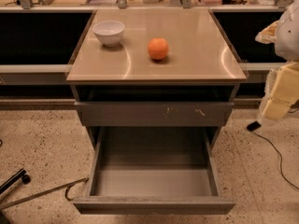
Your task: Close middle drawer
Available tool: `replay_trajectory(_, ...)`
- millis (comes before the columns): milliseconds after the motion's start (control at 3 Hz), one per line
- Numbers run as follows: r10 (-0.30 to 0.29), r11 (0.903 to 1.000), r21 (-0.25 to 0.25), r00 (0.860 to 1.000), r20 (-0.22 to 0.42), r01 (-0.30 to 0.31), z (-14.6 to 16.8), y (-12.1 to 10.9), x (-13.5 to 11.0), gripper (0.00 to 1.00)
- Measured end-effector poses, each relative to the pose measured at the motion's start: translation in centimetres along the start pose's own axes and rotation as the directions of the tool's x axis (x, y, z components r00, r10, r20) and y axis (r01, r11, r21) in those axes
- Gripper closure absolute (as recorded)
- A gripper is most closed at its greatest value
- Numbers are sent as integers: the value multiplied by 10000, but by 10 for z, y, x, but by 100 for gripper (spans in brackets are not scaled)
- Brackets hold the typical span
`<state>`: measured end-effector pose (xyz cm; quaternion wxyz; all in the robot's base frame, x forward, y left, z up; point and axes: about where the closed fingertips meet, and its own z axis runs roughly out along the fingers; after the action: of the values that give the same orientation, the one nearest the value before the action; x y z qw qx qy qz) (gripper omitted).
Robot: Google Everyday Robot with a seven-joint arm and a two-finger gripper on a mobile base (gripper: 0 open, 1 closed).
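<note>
The middle drawer (154, 205) is pulled far out toward me. It is a wide grey metal box with a plain flat front panel, and its inside (153, 181) is empty. Above it is a grey drawer front with pale scratch marks (154, 114), standing slightly out from the cabinet with a dark gap over it. My gripper (278, 97) is at the right edge of the view, cream and white. It is to the right of the cabinet, higher than its top and well apart from the open drawer.
A white bowl (109, 32) and an orange (158, 48) sit on the beige cabinet top (196, 59). A black cable (275, 150) runs over the speckled floor at the right. A chair caster (19, 177) and a thin metal rod (44, 193) lie at the lower left.
</note>
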<state>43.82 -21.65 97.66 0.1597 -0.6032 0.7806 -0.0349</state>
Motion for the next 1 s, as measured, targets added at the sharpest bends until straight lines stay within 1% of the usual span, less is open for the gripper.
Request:
replay_trajectory(333, 0, 10000, 0, 10000, 0, 0, 0, 0, 0, 0)
replay_trajectory(667, -109, 9999, -59, 9999, -10, 109, 15, 11, -1, 0)
replay_trajectory(1000, -308, 9971, -687, 9995, 115, 315, 70, 43, 4, 0)
